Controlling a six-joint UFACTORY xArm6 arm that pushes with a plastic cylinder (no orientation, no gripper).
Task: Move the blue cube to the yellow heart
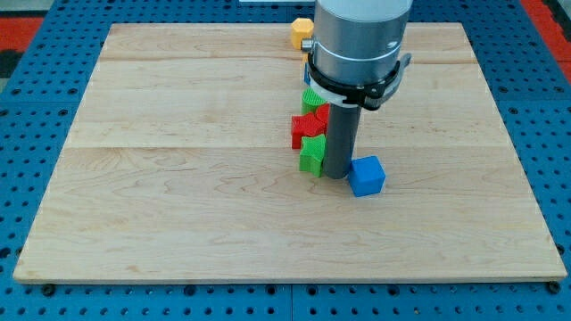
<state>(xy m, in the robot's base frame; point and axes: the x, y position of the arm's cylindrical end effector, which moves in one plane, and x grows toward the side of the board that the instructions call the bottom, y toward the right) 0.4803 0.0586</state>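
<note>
Blue cube (367,176) on the board's (178,196) lower right of centre, touching or just beside my tip (336,176) on its right (no jaws, nothing held), green block (312,155) opposite; yellow heart not identifiable, maybe the yellow block (302,33) at the top.

I work in what looks like a robotics lab or test bench. My table (178,205) is a pale wooden board laid on a blue perforated base (36,134) with a regular grid of holes, the kind used for mounting fixtures. Small moulded plastic blocks, like the blue cube (367,175), look like test props rather than household things.
</note>
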